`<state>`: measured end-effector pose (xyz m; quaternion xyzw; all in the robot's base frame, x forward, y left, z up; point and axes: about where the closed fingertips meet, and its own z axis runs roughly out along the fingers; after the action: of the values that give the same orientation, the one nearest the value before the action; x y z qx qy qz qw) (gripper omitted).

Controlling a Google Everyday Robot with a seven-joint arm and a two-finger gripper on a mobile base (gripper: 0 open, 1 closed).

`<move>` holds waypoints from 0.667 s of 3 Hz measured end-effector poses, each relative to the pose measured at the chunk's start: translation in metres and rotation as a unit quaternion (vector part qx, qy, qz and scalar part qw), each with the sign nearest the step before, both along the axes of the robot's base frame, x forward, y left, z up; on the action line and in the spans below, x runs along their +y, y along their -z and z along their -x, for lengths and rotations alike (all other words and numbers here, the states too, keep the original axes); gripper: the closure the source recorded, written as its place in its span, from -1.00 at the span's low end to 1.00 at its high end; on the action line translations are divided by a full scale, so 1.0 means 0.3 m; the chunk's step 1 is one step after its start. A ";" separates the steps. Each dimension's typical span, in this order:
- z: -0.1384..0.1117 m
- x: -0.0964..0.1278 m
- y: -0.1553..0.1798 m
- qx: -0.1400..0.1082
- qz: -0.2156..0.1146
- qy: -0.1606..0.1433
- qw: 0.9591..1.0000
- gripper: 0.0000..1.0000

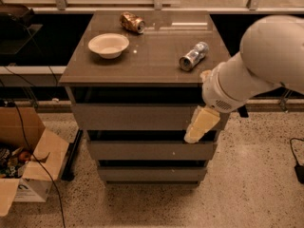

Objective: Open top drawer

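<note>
Hanging gripper (196, 131) overlaps plain top drawer (133, 117) at right.

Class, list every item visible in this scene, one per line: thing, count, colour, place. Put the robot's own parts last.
bowl: one, cream, cabinet top, left.
gold can: one, gold, cabinet top, back.
silver can: one, silver, cabinet top, right.
top drawer: one, grey-brown, under the top.
lower drawers: two, grey-brown, below it.
cardboard box: one, brown, floor, left.
arm: one, white, right.
gripper: one, cream, at top drawer's right end.
</note>
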<state>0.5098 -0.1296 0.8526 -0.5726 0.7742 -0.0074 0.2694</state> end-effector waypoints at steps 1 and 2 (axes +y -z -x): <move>-0.016 0.002 0.088 0.004 -0.015 -0.001 1.000 -1.00; -0.053 0.020 0.196 0.015 -0.035 -0.012 0.999 -1.00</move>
<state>0.5257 -0.1235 0.7937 -0.5722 0.7709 0.0315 0.2779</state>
